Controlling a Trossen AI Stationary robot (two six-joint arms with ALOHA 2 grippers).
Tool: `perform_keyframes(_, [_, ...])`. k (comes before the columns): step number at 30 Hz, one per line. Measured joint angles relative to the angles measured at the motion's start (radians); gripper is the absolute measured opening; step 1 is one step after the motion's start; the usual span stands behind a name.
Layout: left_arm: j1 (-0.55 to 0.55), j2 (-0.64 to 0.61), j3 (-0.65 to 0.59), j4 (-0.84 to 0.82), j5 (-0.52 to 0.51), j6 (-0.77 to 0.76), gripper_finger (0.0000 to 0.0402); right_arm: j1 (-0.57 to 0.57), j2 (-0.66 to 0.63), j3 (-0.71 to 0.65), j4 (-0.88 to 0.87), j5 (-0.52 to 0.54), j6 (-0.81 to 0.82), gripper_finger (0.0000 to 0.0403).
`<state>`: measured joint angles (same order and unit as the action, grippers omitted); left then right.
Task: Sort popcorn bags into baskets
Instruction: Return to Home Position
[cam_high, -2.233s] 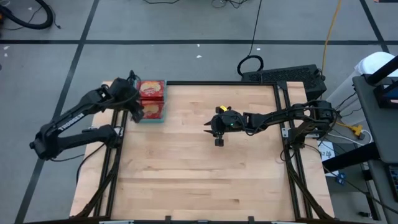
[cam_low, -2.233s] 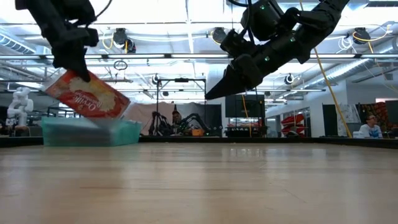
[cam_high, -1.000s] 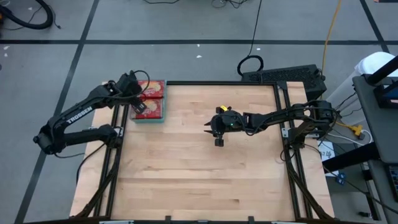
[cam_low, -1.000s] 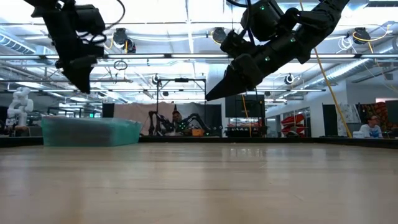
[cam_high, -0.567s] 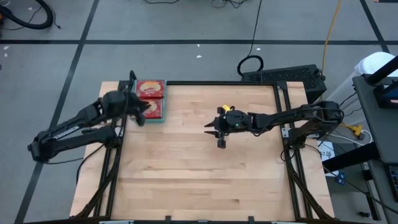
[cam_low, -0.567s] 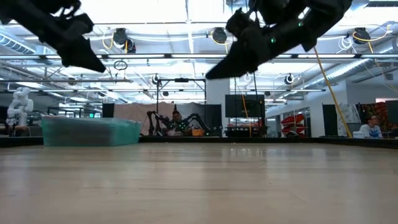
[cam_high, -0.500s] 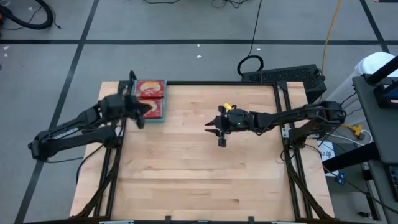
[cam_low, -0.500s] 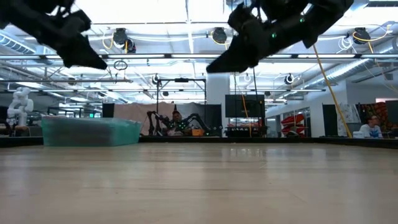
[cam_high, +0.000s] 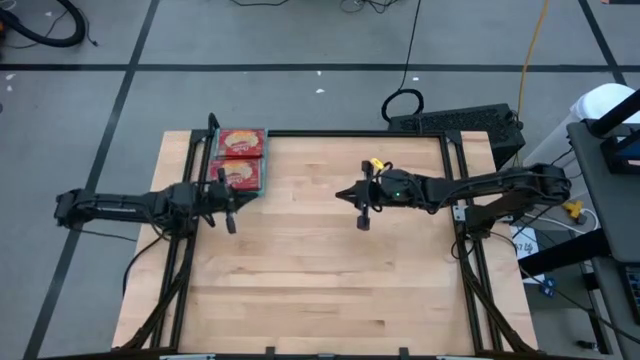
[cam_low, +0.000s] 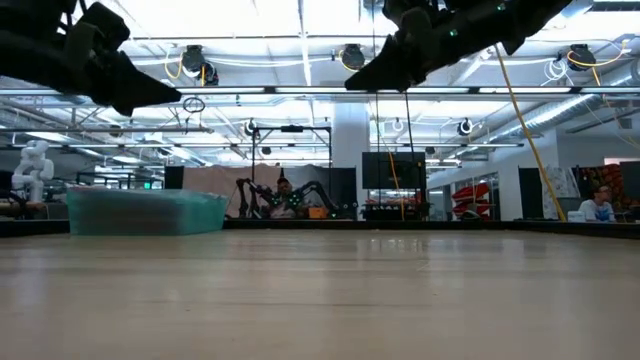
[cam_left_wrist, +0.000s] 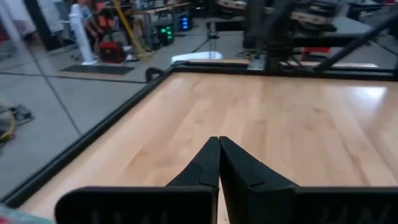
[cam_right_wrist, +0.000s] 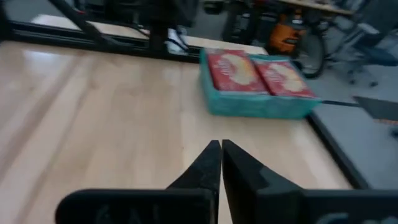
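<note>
Left hand (cam_left_wrist: 219, 140): fingers pressed together, nothing held, hovering just beside the teal basket (cam_right_wrist: 258, 107). In the basket are the popcorn bags (cam_right_wrist: 233, 68), two red faces showing on top. I see no loose bags on the worktop (cam_high: 320, 280) around it. Right hand (cam_right_wrist: 221, 144): well apart from the basket, pinched closed and empty too. I judge the sorting done and the homing step in hand. Next move: retract both arms to rest, keeping clear of the basket.

light: bright, even, from ceiling lights (cam_low: 250, 15) | glare: pale sheen on wooden table (cam_left_wrist: 367, 93) | shadows: faint, soft | low view: strongly backlit
</note>
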<state>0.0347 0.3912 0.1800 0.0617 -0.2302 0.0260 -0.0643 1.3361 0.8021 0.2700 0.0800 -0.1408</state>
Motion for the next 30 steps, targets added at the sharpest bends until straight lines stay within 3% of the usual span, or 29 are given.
perform_keyframes(3, [-0.043, 0.000, -0.022, 0.030, -0.021, -0.001, 0.0004, -0.004, -0.019, -0.022, 0.002, 0.030, -0.021, 0.0003])
perform_keyframes(8, [-0.083, 0.000, -0.079, 0.081, -0.091, 0.000, 0.0006, -0.036, -0.033, -0.127, 0.149, 0.051, -0.012, 0.0002])
perform_keyframes(13, [-0.100, -0.001, -0.130, 0.128, -0.089, -0.005, 0.0003, -0.053, -0.039, -0.250, 0.295, 0.050, -0.026, 0.0001])
perform_keyframes(18, [-0.121, -0.001, -0.148, 0.158, -0.088, -0.029, 0.0004, -0.060, -0.073, -0.339, 0.333, 0.050, -0.010, 0.0001])
perform_keyframes(30, [-0.143, -0.002, -0.149, 0.175, -0.086, 0.017, 0.0003, -0.059, -0.395, -0.598, 0.405, 0.048, 0.037, 0.0000])
